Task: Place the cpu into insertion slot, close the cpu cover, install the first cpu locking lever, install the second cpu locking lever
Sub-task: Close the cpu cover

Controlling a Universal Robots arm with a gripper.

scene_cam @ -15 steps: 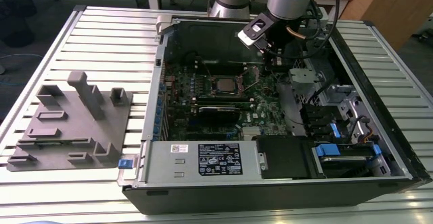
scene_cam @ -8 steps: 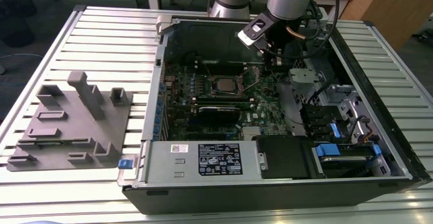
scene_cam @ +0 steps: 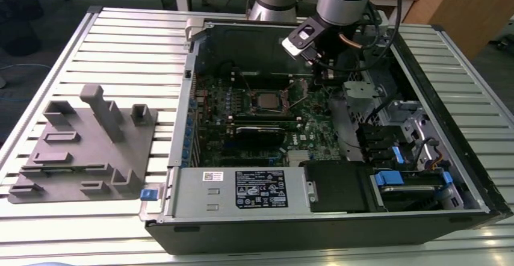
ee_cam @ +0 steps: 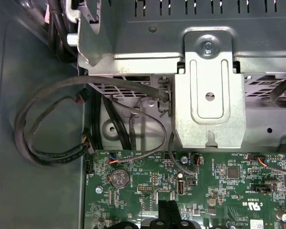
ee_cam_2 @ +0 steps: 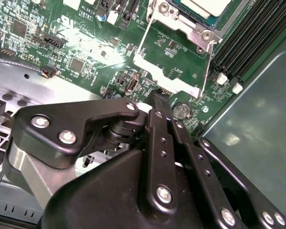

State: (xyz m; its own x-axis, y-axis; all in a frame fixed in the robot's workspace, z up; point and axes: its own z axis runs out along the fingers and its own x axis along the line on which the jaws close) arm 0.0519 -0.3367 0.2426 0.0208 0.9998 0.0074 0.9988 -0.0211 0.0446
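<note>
Since the cpu (ee_cam_2: 200, 5) already lies flat in the insertion slot (scene_cam: 250, 101), at the middle of the green circuit board (ee_cam: 229, 191) inside the open black case (scene_cam: 321, 236), the step in hand is judged to be the closing of the cpu cover (ee_cam_2: 167, 74). The cover is seen standing open at the exterior view's right of the slot. It is a thin square frame of bright stamped metal, and bare board is shown through its large opening. The gripper (ee_cam_2: 159, 98) is held with its black, screw-studded fingers clenched together and nothing between them. Its tip is placed just beside the frame's free edge; whether the edge is touched cannot be told. It is judged that the frame must be pushed at that free edge and turned about its hinge over the chip. Care is called for so that the smooth silvery-grey top is not scraped and the thin sheet is not bent. The board is densely studded with small parts.
</note>
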